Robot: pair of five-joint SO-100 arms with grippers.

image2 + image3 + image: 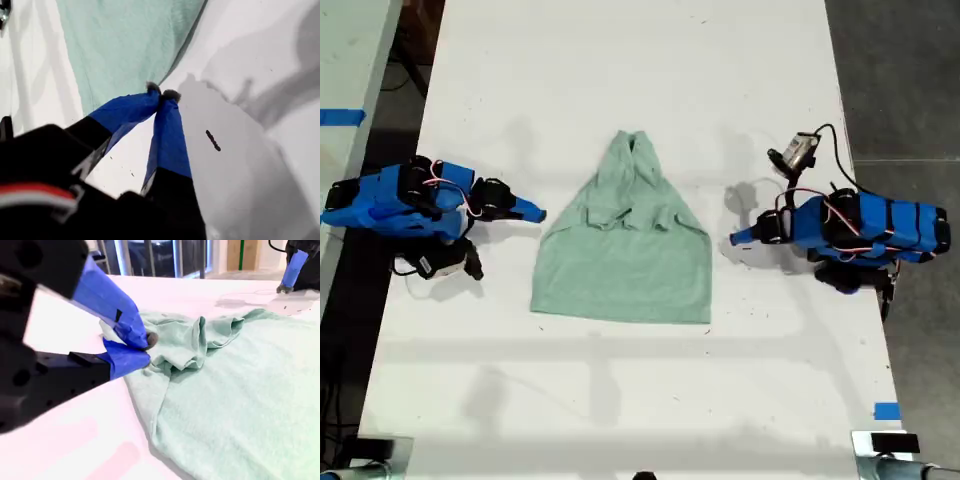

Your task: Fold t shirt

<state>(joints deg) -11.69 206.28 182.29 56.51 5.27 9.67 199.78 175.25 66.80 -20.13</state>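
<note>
Nearest the camera in the exterior view: bare white surface, then the hem of the t shirt, lying flat and straight, mid-surface between the two arms.

Next up: lower body spread smooth. Above that, both sleeves turned inward and bunched across the chest, so the outline tapers from the wide hem to a narrow top.

Level with the sleeves: my first gripper on the exterior view's right, jaws closed tip to tip, apparently empty, right at the cloth edge in its wrist view. My second gripper on the exterior view's left, jaws drawn near together beside the bunched sleeve. Cannot tell whether fully closed or pinching cloth.

Farthest: collar end rumpled into a peak.

Judgement: sleeve fold-in looks done but messy. Left to do: tidy the bunching, then fold lengthwise, top over hem or the reverse. Roughly midway.
</note>
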